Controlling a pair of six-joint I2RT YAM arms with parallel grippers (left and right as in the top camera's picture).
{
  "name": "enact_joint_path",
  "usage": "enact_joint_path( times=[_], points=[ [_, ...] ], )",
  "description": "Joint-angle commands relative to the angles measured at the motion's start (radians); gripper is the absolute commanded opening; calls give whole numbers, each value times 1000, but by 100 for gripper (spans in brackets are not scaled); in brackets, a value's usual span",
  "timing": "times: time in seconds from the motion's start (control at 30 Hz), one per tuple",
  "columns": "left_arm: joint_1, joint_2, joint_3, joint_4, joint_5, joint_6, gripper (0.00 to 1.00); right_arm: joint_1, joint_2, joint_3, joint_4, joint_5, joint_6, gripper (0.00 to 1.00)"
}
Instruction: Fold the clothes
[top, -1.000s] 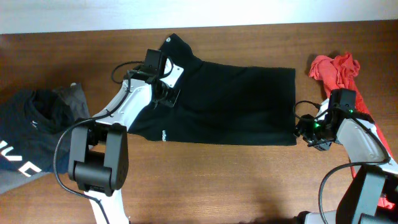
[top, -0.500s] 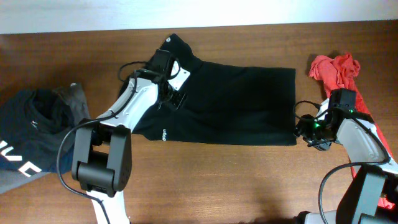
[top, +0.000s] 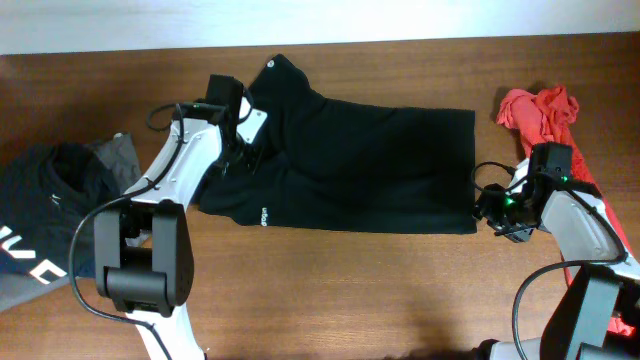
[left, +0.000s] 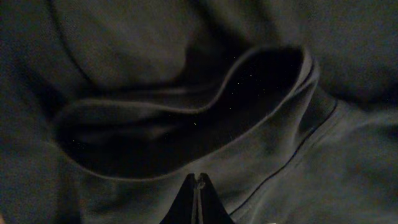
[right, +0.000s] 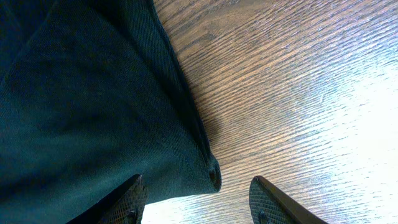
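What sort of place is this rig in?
Probably a robot test bench set up for laundry folding: a wooden table, a black garment spread flat on it, and a red garment and a dark printed garment heaped at the sides.

Overhead faces down; 2 wrist cameras near garment (top: 370, 165)

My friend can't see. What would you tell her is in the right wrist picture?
A corner of a black garment lies on a wooden table, filling the left of the picture. The right pincer stands open at the bottom edge, with that corner between its two dark fingers.
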Motion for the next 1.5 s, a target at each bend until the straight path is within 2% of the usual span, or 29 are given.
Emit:
enact_joint_path(
  times=[0.0,0.43,0.57,0.67,0.87,1.03,1.27,1.47],
  points=[
    [-3,-27,-51,39,-6,-8,1,-6,-23,17,8,-6,4,58],
    [-1,-10,-113,333,-6,-7,1,-6,-23,17,10,-23,4,58],
    [0,-5,-112,435,-10,40,0,-6,-23,17,11,-29,4,58],
    [0,-6,-68,395,-6,26,0,-6,-23,17,6,-29,4,58],
    [-1,-50,56,157,-6,-18,1,-6,-23,17,6,-29,4,58],
    [-1,-71,61,24,-6,-16,1,-6,-23,17,6,-29,4,58],
    [0,-2,-47,111,-6,10,0,-6,-23,17,10,-29,4,58],
    [0,52,-47,246,-7,22,0,-6,-23,17,10,-29,5,58]
  ],
)
